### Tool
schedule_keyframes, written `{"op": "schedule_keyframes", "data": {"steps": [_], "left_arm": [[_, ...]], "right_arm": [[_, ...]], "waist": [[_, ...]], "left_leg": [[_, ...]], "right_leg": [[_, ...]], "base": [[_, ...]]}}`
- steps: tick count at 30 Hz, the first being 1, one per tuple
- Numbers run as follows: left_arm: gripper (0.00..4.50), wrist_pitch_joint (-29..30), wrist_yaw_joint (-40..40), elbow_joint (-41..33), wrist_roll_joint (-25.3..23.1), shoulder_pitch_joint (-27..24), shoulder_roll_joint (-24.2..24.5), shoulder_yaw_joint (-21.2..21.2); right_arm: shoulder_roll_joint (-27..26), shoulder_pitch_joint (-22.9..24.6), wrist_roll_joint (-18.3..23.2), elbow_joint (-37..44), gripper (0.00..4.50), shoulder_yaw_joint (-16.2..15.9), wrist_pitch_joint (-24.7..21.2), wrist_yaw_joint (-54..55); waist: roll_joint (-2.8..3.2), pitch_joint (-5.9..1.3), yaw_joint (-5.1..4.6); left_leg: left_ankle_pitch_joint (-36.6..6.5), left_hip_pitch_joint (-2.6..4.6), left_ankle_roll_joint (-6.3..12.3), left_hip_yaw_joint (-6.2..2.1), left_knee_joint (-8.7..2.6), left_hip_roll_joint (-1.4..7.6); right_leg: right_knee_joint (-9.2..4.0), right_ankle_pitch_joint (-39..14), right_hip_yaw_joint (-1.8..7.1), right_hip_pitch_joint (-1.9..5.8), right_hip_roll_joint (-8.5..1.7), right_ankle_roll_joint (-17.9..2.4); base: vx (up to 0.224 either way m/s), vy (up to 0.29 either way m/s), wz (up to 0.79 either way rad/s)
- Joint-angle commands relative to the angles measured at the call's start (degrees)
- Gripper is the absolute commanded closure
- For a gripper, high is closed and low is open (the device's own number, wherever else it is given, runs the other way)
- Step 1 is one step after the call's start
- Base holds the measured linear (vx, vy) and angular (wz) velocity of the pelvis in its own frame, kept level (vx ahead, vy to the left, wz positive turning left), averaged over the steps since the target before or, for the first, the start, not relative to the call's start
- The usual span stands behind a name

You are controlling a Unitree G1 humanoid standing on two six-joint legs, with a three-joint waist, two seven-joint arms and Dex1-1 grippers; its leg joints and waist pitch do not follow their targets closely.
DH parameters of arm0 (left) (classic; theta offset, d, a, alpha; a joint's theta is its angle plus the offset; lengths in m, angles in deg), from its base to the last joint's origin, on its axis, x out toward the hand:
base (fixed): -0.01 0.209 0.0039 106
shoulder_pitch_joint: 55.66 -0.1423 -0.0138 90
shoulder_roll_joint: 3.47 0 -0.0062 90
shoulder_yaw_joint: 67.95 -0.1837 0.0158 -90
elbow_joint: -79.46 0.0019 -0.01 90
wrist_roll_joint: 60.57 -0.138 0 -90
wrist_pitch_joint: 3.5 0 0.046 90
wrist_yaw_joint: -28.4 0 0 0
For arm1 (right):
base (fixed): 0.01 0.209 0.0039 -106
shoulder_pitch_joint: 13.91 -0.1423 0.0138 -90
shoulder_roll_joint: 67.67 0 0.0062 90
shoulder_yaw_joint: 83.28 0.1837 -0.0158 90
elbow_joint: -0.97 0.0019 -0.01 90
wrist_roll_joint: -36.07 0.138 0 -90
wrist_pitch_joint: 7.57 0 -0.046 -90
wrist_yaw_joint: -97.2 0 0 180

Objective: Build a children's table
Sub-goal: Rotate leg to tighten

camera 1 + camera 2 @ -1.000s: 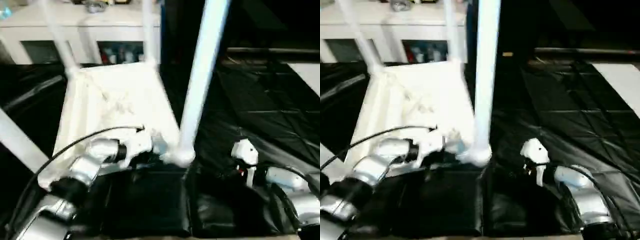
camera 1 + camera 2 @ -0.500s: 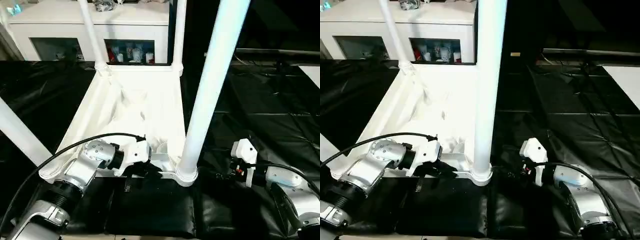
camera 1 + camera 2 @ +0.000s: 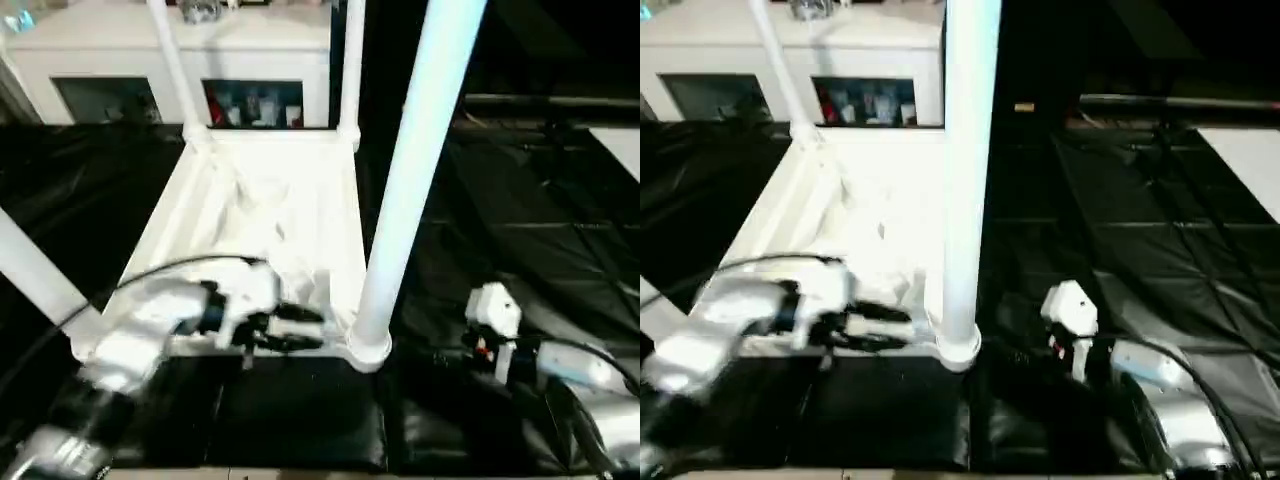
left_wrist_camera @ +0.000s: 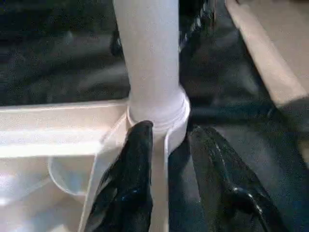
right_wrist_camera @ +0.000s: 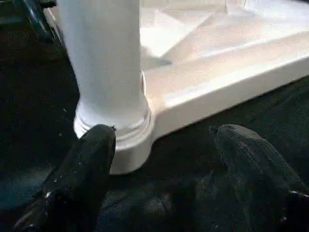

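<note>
Leg (image 3: 415,180) upright in children's table (image 3: 260,200) corner socket (image 4: 159,118).

No text, label, brand, number or sign can be read anywhere in these views.

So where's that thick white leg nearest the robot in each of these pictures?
Left eye view: the near leg rises right of centre.
Right eye view: the same leg stands at centre.
Left wrist view: it rises at top centre.
Right wrist view: upper left.
Shared landmark: the round corner socket at its foot.
</note>
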Motion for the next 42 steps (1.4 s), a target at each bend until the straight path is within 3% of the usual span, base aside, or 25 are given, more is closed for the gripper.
{"op": "schedule_keyframes", "data": {"steps": [1, 3, 4, 6, 7, 9, 10, 12, 14, 15, 18, 21, 24, 25, 26, 27, 33, 35, 36, 37, 38, 39, 40, 41, 42], "left_arm": [[3.06, 6.4, 4.1, -9.8, 6.4, -4.2, 0.7, 5.4], [3.06, 10.1, 9.2, -17.1, 11.2, -9.8, -0.1, 9.7], [3.06, 9.6, 14.4, -20.6, 11.8, -14.6, -2.8, 11.9], [3.06, 8.0, 18.5, -22.9, 11.4, -18.8, -5.5, 13.1], [3.06, 6.8, 21.1, -24.3, 10.8, -21.8, -7.4, 13.9], [3.06, 4.7, 24.1, -25.2, 8.5, -25.3, -9.8, 14.4], [3.06, 3.4, 25.7, -25.5, 6.9, -27.2, -11.0, 14.7], [2.89, 0.9, 28.4, -26.0, 4.1, -30.1, -13.2, 15.1], [2.72, -3.6, 32.9, -26.7, 1.6, -33.8, -17.1, 16.6], [2.58, -8.5, 35.2, -25.9, -0.3, -35.2, -19.3, 18.0], [2.29, -14.5, 41.7, -25.9, -2.8, -36.8, -23.2, 22.0], [2.03, -15.0, 45.5, -27.6, -3.5, -38.4, -24.5, 22.9], [1.76, -10.0, 50.0, -29.6, -5.2, -39.2, -25.5, 20.5], [1.71, -9.0, 50.9, -29.8, -6.1, -39.1, -25.4, 19.8], [1.63, -8.0, 52.1, -29.9, -7.3, -38.9, -25.5, 19.1], [1.44, -8.0, 52.9, -29.7, -8.1, -38.8, -26.4, 18.8], [1.44, -9.1, 54.5, -27.9, -9.7, -37.6, -28.7, 18.9], [1.44, -8.2, 55.8, -28.5, -10.2, -36.7, -28.5, 17.5], [1.44, -7.7, 56.0, -28.7, -10.2, -36.2, -28.1, 17.3], [1.44, -6.7, 56.5, -28.9, -10.4, -35.7, -27.5, 17.0], [1.44, -6.0, 57.1, -28.8, -10.9, -35.1, -27.3, 16.7], [1.44, -5.9, 57.1, -28.6, -11.0, -34.9, -27.2, 16.7], [1.44, -5.2, 57.3, -27.3, -11.9, -33.2, -26.9, 16.7], [1.44, -5.0, 57.2, -26.5, -12.2, -32.3, -27.0, 16.9], [1.44, -4.9, 57.3, -26.1, -12.5, -31.9, -27.2, 16.8]], "right_arm": [[0.1, 3.2, 4.7, 7.6, 0.89, 3.4, -3.8, 2.1], [-0.9, 6.4, 7.5, 14.1, 0.89, 5.3, -6.9, 5.3], [-1.9, 8.9, 7.0, 17.9, 0.89, 5.8, -7.4, 8.3], [-3.2, 10.6, 5.9, 20.4, 0.89, 6.1, -7.7, 11.3], [-4.2, 11.9, 5.2, 22.0, 0.89, 6.0, -8.0, 13.2], [-5.0, 13.5, 3.9, 23.5, 0.89, 5.5, -7.5, 14.7], [-5.5, 14.3, 3.0, 24.2, 0.89, 5.0, -7.1, 15.3], [-7.3, 15.3, 2.8, 24.7, 0.89, 5.1, -6.8, 17.2], [-9.7, 16.2, 3.9, 25.1, 0.89, 5.0, -7.2, 19.6], [-10.6, 16.1, 4.6, 24.7, 0.62, 5.0, -7.2, 20.3], [-11.6, 16.1, 6.3, 25.4, 0.43, 5.5, -8.6, 21.7], [-12.0, 16.4, 5.9, 26.4, 0.13, 5.1, -9.9, 23.0], [-12.9, 16.5, 3.4, 25.5, 0.01, 4.1, -9.3, 24.8], [-13.1, 16.5, 3.2, 25.6, 0.00, 3.9, -9.4, 25.2], [-13.2, 16.5, 3.1, 25.7, 0.00, 3.9, -9.6, 25.5], [-13.4, 16.6, 2.9, 26.0, 0.00, 3.9, -10.3, 25.9], [-13.4, 16.4, 2.4, 26.4, 0.00, 4.2, -11.5, 28.1], [-13.2, 15.5, 3.0, 26.2, 0.00, 5.1, -12.4, 29.1], [-13.4, 15.2, 2.8, 26.2, 0.00, 5.2, -12.3, 29.5], [-13.8, 15.1, 2.6, 26.2, 0.00, 5.2, -12.3, 30.2], [-14.0, 14.8, 2.5, 25.9, 0.00, 5.5, -12.3, 30.5], [-14.1, 14.8, 2.4, 25.7, 0.00, 5.5, -12.2, 30.7], [-14.7, 14.3, 1.3, 24.4, 0.00, 5.6, -11.6, 32.0], [-14.7, 14.1, 0.1, 23.8, 0.00, 5.4, -11.0, 32.5], [-14.5, 13.8, -0.2, 23.4, 0.00, 5.4, -10.8, 32.6]], "waist": [[-0.28, -2.76, -0.15], [-0.24, -2.69, -0.43], [0.30, -2.33, -0.69], [-0.06, -2.04, -1.12], [0.22, -1.71, -1.33], [-0.19, -1.27, -1.80], [0.03, -1.32, -1.86], [-0.20, -1.15, -2.41], [-0.48, -0.93, -2.46], [-0.53, -0.85, -2.62], [-0.46, -0.94, -2.43], [-0.74, -0.75, -2.41], [-0.69, -0.71, -2.34], [-1.10, -0.70, -2.41], [-0.85, -0.77, -2.16], [-1.01, -0.71, -2.25], [-0.96, -1.05, -2.19], [-0.63, -1.40, -2.18], [-0.41, -2.03, -2.14], [-0.35, -2.70, -2.22], [-0.34, -3.05, -2.20], [0.21, -2.91, -2.12], [1.40, -2.43, -2.03], [1.40, -1.80, -2.09], [1.54, -0.60, -2.33]], "left_leg": [[-12.1, 0.13, 3.49, -0.36, -4.03, 2.33], [-12.2, 0.01, 3.72, -0.37, -4.08, 2.36], [-14.0, -0.15, 3.62, -0.40, -4.28, 2.34], [-15.7, -0.31, 3.34, -0.30, -4.37, 2.24], [-19.0, -0.03, 2.29, -0.35, -4.52, 1.86], [-21.5, -0.15, 1.32, -0.54, -4.87, 1.97], [-23.6, 0.39, 0.66, -0.75, -4.81, 1.69], [-23.4, 0.08, 0.40, -0.97, -4.97, 1.84], [-25.0, 0.13, 0.49, -1.16, -5.07, 1.72], [-24.8, -0.19, 0.50, -1.36, -5.13, 1.66], [-26.3, 0.16, 0.12, -1.54, -4.98, 1.58], [-26.7, -0.16, 0.19, -1.66, -5.14, 1.60], [-26.0, -0.27, 0.02, -1.62, -5.17, 1.67], [-25.7, -0.29, 0.12, -1.58, -5.15, 1.64], [-25.2, -0.03, 0.06, -1.53, -5.09, 1.72], [-24.4, -0.16, 0.16, -1.48, -5.15, 1.81], [-19.1, -0.82, 0.86, -1.27, -4.93, 1.89], [-9.7, -1.60, 2.28, -1.23, -4.11, 1.72], [0.9, -2.00, 5.44, -0.98, -2.83, 1.09], [7.6, -2.31, 8.68, -0.81, -1.77, 0.48], [9.7, -2.39, 10.28, -0.82, -1.29, 0.25], [9.9, -2.97, 12.83, -0.77, -1.17, 0.24], [2.6, -3.06, 13.51, -0.65, -1.64, 0.61], [-6.5, -2.75, 12.32, -0.53, -2.37, 0.81], [-22.9, -1.47, 6.82, -0.70, -3.42, 1.16]], "right_leg": [[-3.02, -9.6, 2.32, 2.52, -2.62, -13.7], [-2.81, -8.2, 2.26, 2.56, -2.34, -13.9], [-3.23, -10.1, 2.22, 2.33, -2.29, -13.4], [-3.83, -13.0, 2.10, 2.16, -2.13, -12.3], [-4.80, -21.5, 2.00, 1.63, -2.10, -9.2], [-5.67, -26.4, 2.12, 1.37, -2.06, -6.1], [-6.14, -30.7, 2.13, 0.93, -2.04, -4.1], [-6.33, -29.4, 2.13, 1.03, -2.02, -3.2], [-6.84, -33.1, 2.03, 0.71, -2.05, -1.7], [-7.01, -33.7, 1.92, 0.87, -2.20, -1.3], [-7.17, -34.2, 1.99, 0.46, -2.06, -0.2], [-6.94, -33.3, 1.99, 0.54, -1.95, 0.4], [-6.68, -31.9, 2.19, 0.44, -1.94, 0.3], [-6.71, -31.7, 2.21, 0.43, -1.85, 0.4], [-6.63, -30.7, 2.35, 0.29, -1.85, 0.3], [-6.46, -28.7, 2.45, 0.40, -1.75, -0.2], [-5.38, -18.4, 2.57, 1.20, -1.71, -2.6], [-4.56, -5.2, 2.47, 1.17, -1.28, -5.3], [-3.21, 9.1, 1.93, 1.05, -0.77, -8.1], [-2.30, 18.0, 1.47, 0.75, -0.44, -10.0], [-1.96, 20.6, 1.33, 0.64, -0.38, -10.9], [-2.29, 20.0, 0.91, 0.03, -0.33, -12.1], [-3.50, 10.8, 0.50, -0.35, -0.39, -12.2], [-4.31, 0.2, 0.41, -0.11, -0.80, -11.7], [-5.61, -22.8, 0.22, 0.03, -1.21, -8.0]], "base": [[0.000, 0.000, 0.00], [0.000, 0.000, 0.00], [0.000, 0.000, 0.00], [0.000, 0.000, 0.00], [0.000, 0.000, 0.00], [0.000, 0.000, 0.00], [0.000, 0.000, 0.00], [0.000, 0.000, 0.00], [0.000, 0.000, 0.00], [0.000, 0.000, 0.00], [0.000, 0.000, 0.00], [0.000, 0.000, 0.00], [0.000, 0.000, 0.00], [0.000, 0.000, 0.00], [0.000, 0.000, 0.00], [0.000, 0.000, 0.00], [0.000, 0.000, 0.00], [0.000, 0.000, 0.00], [0.000, 0.000, 0.00], [0.000, 0.000, 0.00], [0.000, 0.000, 0.00], [0.000, 0.000, 0.00], [0.000, 0.000, 0.00], [-0.068, 0.008, 0.03], [-0.076, 0.012, 0.01]]}}
